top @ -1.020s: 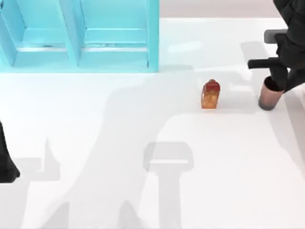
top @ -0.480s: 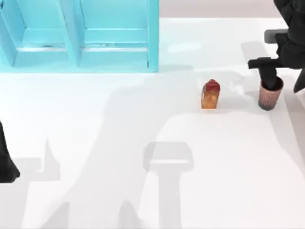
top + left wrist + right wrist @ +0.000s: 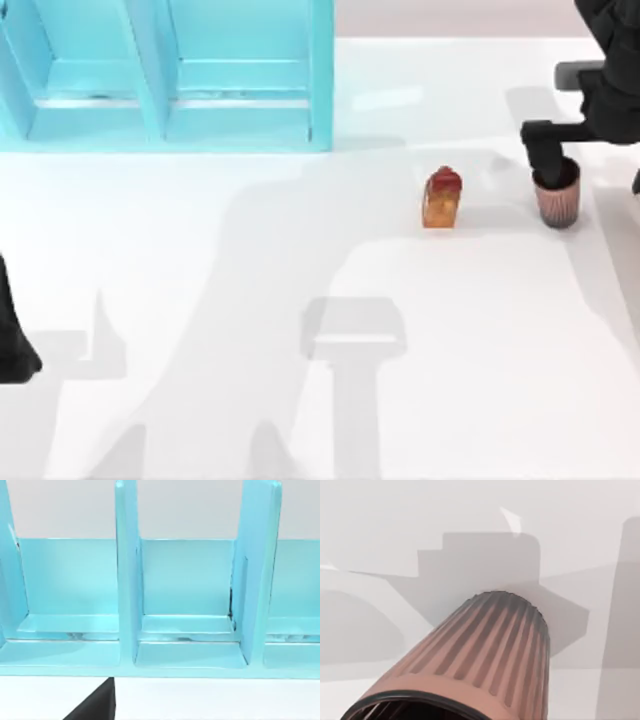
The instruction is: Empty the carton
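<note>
The right arm's black two-finger gripper (image 3: 551, 168) hung at the dark rim of the round ribbed pinkish-brown cup (image 3: 558, 203), near the table's right edge in the top view; one dark finger reached down at the cup's mouth, but whether the fingers were spread or closed around the rim could not be told. The cup stood upright on the white table (image 3: 300, 300), and the right wrist view looked along its ribbed side (image 3: 490, 645) from just above the dark rim, with grey shadows lying across the table beyond it. The small orange-amber carton with a red peaked gable top (image 3: 442, 198) stood upright to the left of that gripper, near the cup but apart from it, with nothing touching it. Farther left of the gripper and toward the back of the table stood the light-blue shelf unit with upright dividers (image 3: 170, 75); the left wrist view faced its open compartments (image 3: 185, 595) straight on. The left arm (image 3: 14, 340) stayed parked at the table's left edge, well apart from the carton and the cup.
</note>
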Controlling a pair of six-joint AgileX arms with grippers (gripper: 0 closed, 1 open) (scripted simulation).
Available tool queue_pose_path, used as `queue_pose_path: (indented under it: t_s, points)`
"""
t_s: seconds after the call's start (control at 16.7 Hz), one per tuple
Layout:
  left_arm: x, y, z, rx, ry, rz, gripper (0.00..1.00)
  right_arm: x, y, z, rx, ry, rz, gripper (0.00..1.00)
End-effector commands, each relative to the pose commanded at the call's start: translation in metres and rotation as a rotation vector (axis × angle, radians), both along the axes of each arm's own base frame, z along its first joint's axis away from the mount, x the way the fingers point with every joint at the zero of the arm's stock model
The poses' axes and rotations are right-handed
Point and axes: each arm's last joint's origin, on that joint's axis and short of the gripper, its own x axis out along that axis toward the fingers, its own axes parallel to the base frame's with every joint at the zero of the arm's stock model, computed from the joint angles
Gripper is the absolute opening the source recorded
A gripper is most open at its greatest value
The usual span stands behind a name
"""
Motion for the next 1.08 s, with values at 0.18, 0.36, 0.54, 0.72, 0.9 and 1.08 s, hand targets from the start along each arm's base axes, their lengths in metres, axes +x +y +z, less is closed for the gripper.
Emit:
queue_pose_path:
  t_s: [0.18, 0.36, 0.54, 0.72, 0.9, 1.08]
  points:
    - [0.000, 0.000, 0.000, 0.000, 0.000, 0.000, 1.00, 0.000, 0.002, 0.000, -0.001, 0.000, 0.003, 1.00]
    - [0.000, 0.000, 0.000, 0.000, 0.000, 0.000, 1.00, -0.003, 0.033, 0.011, -0.010, 0.003, 0.043, 1.00]
    - [0.000, 0.000, 0.000, 0.000, 0.000, 0.000, 1.00, -0.007, 0.068, 0.037, -0.015, -0.012, 0.083, 1.00]
    - [0.000, 0.000, 0.000, 0.000, 0.000, 0.000, 1.00, -0.004, 0.061, 0.068, -0.008, -0.019, 0.069, 1.00]
    - [0.000, 0.000, 0.000, 0.000, 0.000, 0.000, 1.00, 0.000, 0.022, 0.092, -0.002, -0.009, 0.022, 1.00]
    - [0.000, 0.000, 0.000, 0.000, 0.000, 0.000, 1.00, 0.000, 0.001, 0.100, 0.000, 0.000, 0.002, 1.00]
